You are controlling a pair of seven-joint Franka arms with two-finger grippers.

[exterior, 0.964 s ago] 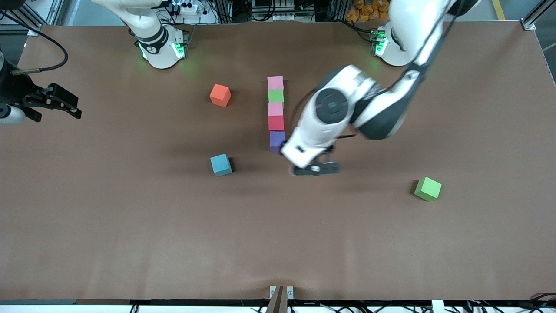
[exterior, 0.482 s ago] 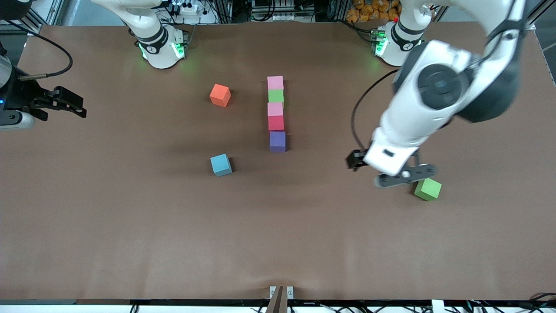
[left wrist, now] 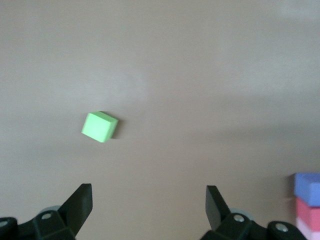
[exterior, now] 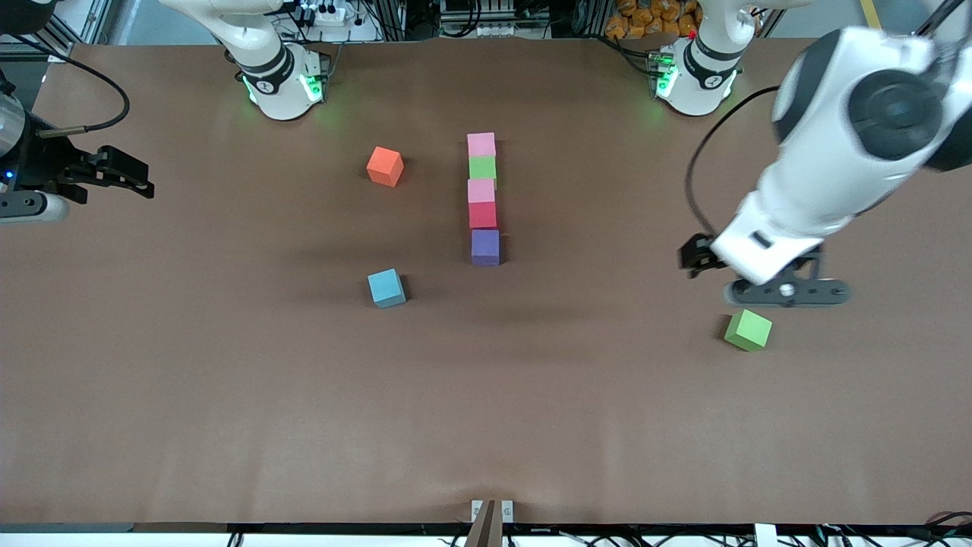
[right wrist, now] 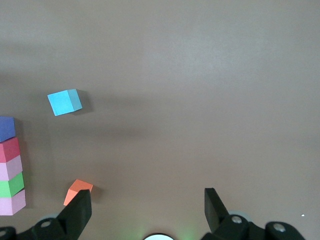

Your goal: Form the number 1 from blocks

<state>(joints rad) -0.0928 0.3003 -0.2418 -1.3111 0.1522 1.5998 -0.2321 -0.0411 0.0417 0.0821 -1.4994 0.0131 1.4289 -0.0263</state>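
Five blocks already stand in a straight line at the middle of the table (exterior: 228,418), running from the robots' end toward the front camera: a light pink block (exterior: 481,143), a lime green block (exterior: 482,167), a second pink block (exterior: 481,191), a red block (exterior: 482,216) and a purple block (exterior: 485,247), which sits a touch apart from the red one. That single upright stroke reads as the numeral, so the shape looks essentially done.

Three cubes lie loose: an orange cube (exterior: 385,166) and a light-blue cube (exterior: 386,288) toward the right arm's end, and a spare green cube (exterior: 748,330) toward the left arm's end.

The left pincer (exterior: 786,291) hangs over bare table just beside that spare green cube, fingers spread wide and holding nothing. The right pincer (exterior: 114,176) waits over the table's edge at its own end, also spread and unloaded, probably parked there to keep out of the way.
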